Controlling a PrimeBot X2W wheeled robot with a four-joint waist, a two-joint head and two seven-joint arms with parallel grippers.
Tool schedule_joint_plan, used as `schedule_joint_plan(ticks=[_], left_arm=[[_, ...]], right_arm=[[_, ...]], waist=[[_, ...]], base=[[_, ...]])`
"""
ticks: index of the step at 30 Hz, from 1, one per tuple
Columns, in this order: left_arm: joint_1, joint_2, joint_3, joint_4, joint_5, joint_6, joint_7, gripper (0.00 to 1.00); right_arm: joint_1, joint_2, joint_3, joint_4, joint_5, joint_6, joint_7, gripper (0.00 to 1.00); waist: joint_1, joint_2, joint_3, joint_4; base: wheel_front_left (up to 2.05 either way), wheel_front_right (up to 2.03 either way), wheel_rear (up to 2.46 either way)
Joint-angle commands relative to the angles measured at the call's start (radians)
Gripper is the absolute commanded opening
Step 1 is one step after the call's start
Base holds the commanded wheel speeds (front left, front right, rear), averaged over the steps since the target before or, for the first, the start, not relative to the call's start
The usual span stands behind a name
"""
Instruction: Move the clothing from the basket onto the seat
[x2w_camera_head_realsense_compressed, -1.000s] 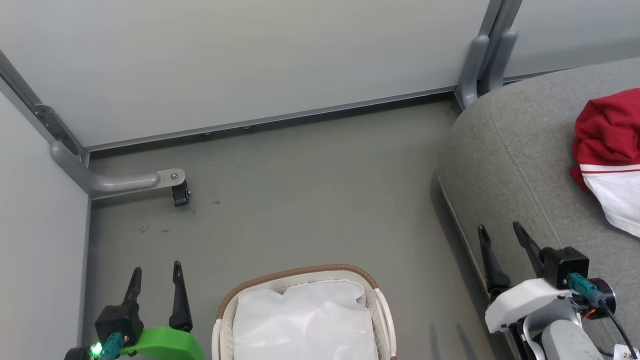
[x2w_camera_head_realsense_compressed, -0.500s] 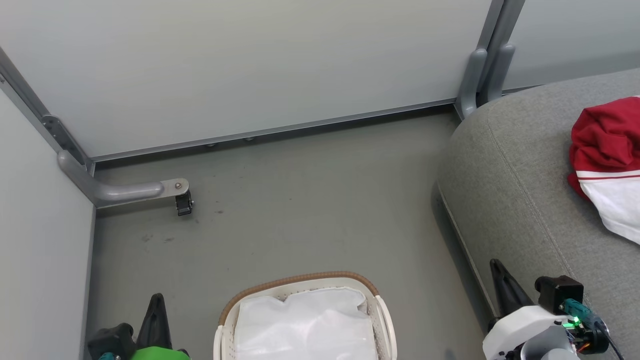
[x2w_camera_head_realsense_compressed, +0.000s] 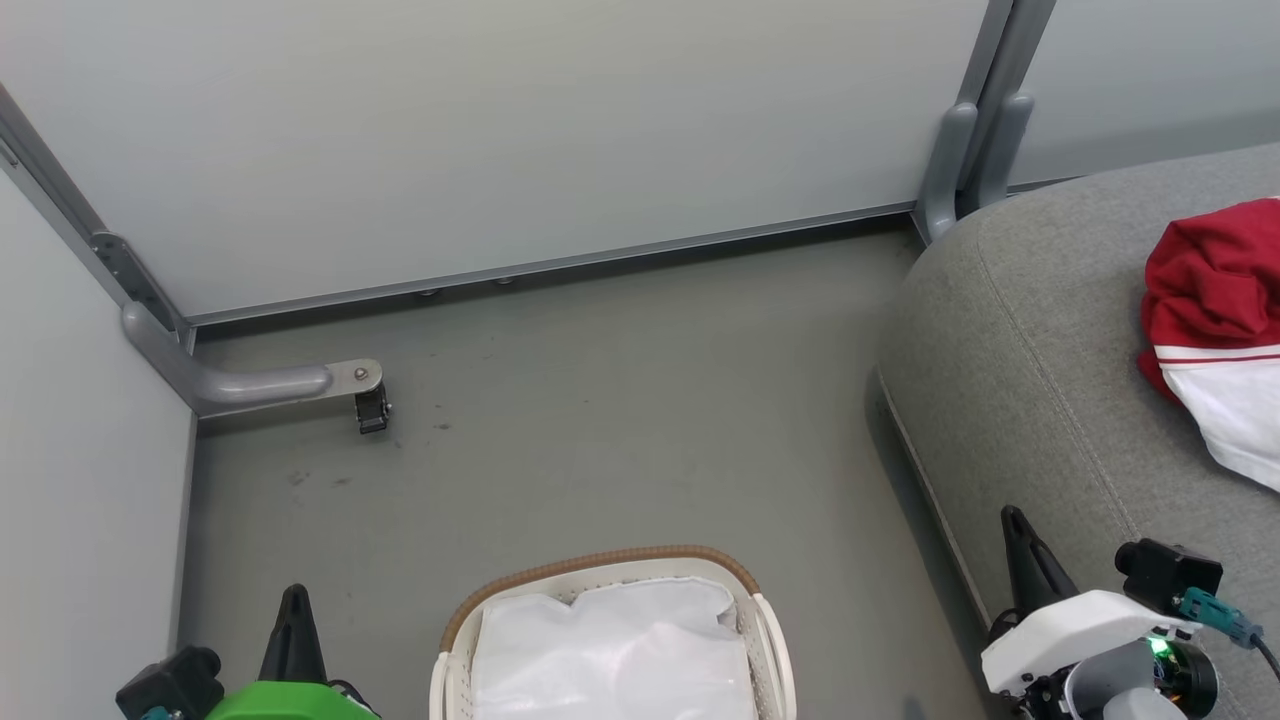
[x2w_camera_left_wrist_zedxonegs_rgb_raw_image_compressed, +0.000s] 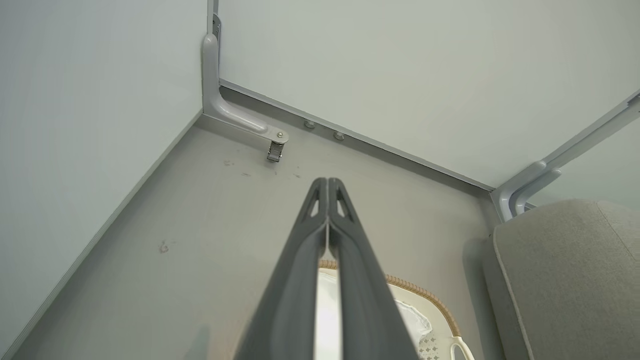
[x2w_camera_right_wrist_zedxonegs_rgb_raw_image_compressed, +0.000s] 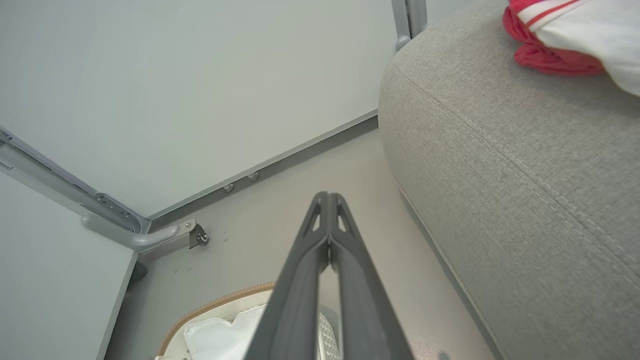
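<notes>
The red clothing (x2w_camera_head_realsense_compressed: 1215, 290) with a white panel and a thin red stripe lies on the grey seat (x2w_camera_head_realsense_compressed: 1020, 340) at the right, also seen as clothing (x2w_camera_right_wrist_zedxonegs_rgb_raw_image_compressed: 560, 37) on the seat (x2w_camera_right_wrist_zedxonegs_rgb_raw_image_compressed: 525, 160). The cream basket (x2w_camera_head_realsense_compressed: 600, 570) with its brown rim stands on the floor at the bottom centre, holding just its white liner (x2w_camera_head_realsense_compressed: 610, 650). My left gripper (x2w_camera_left_wrist_zedxonegs_rgb_raw_image_compressed: 327, 182) is shut and empty at the lower left (x2w_camera_head_realsense_compressed: 293, 600). Low beside the seat's near edge is my right gripper (x2w_camera_right_wrist_zedxonegs_rgb_raw_image_compressed: 328, 197), shut and empty, showing as a dark tip (x2w_camera_head_realsense_compressed: 1015, 522) in the head view.
Pale partition walls enclose the grey floor (x2w_camera_head_realsense_compressed: 620, 400) on the far and left sides. A grey bracket with a small black caster (x2w_camera_head_realsense_compressed: 372, 410) juts from the left corner. A grey post (x2w_camera_head_realsense_compressed: 965, 150) stands behind the seat's corner.
Both grippers went from open to shut and dropped lower in the head view. The head camera shifted slightly; the clothing and basket stayed where they are.
</notes>
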Motion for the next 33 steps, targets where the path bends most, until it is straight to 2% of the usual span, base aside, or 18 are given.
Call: schedule_joint_plan(ticks=[1,17,33], left_arm=[[-0.032,0.004,0.005,-0.021,-0.041,-0.010,0.008,0.00],[-0.055,0.006,0.025,-0.050,-0.285,-0.024,0.073,0.00],[-0.074,0.007,0.040,-0.071,-0.477,-0.035,0.126,0.00]], right_arm=[[-0.011,-0.006,-0.007,-0.022,0.043,0.000,0.009,0.00],[-0.011,-0.008,-0.024,-0.059,0.301,0.000,0.074,0.00],[-0.013,-0.009,-0.040,-0.087,0.505,0.000,0.126,0.00]], waist=[[0.0001,0.0000,-0.001,0.001],[0.0001,0.0000,-0.008,0.006],[0.0001,0.0000,-0.015,0.012]], base=[[0.00,0.00,0.00],[0.00,0.00,0.00],[0.00,0.00,0.00]])
